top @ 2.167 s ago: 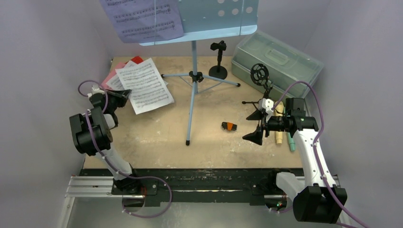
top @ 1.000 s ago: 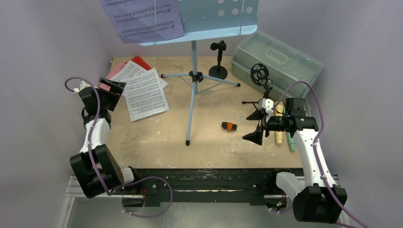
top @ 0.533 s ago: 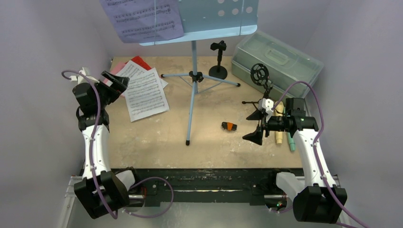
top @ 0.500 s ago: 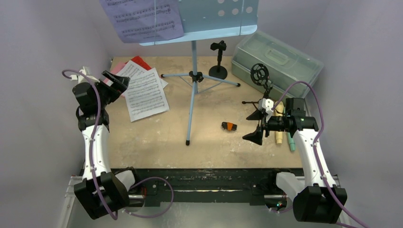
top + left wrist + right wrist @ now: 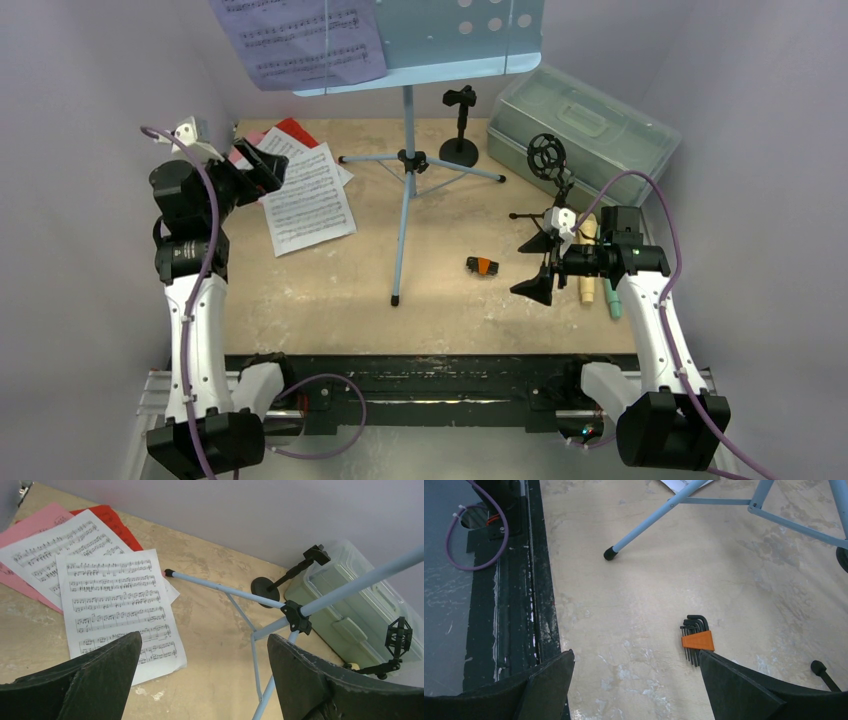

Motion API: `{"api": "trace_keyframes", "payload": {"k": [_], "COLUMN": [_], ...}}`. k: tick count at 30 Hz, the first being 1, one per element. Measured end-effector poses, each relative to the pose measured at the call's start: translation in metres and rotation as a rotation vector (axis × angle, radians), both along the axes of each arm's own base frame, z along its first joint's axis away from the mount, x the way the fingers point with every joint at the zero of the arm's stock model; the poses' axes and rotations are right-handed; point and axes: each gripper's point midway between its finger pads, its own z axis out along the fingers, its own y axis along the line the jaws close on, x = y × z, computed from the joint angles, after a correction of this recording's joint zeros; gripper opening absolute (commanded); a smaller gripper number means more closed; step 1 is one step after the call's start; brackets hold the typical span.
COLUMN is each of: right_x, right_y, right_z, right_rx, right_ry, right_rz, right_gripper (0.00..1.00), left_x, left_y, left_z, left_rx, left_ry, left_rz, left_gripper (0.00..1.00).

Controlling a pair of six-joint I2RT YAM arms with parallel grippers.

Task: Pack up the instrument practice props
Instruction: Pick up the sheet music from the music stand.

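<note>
Left pincer (image 5: 258, 175) raised, open above music pages (image 5: 305, 200).

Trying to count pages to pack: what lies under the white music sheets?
A pink page and a red page stick out from under the white music sheets. Anything fully covered beneath them cannot be seen.

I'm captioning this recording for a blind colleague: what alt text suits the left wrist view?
The left gripper, jaws open, hovers over white music pages fanned across pink and red sheets on a tan table. Beyond stand the pale-blue rack's tripod legs, a black mic holder and a translucent case by the wall.
</note>
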Motion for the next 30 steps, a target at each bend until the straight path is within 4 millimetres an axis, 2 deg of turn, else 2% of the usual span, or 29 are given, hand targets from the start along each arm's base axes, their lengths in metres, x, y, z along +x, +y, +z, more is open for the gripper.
{"api": "trace_keyframes", "payload": {"k": [13,23,30], "right_x": [0.0,0.002,0.003], "right_y": [0.0,-0.001,-0.001], "right_z": [-0.001,-0.004,-0.005], "right_rx": [-0.002,-0.005,-0.008], "right_ry": [0.003,0.016,0.01], "right_rz": [-0.001,-0.001,0.004], "right_gripper": [0.99,0.99,0.99], "left_x": [-0.021,-0.037,-0.028], "left_y": [-0.016,-0.043,-0.055], "left_z": [0.043,0.097,0.132], "left_rx": [0.102,0.105,0.07], "left_ry": [-0.063,-0.187,-0.258], "left_rz": [-0.057,-0.184,-0.259], "left_gripper": [0.96,0.96,0.96]}}
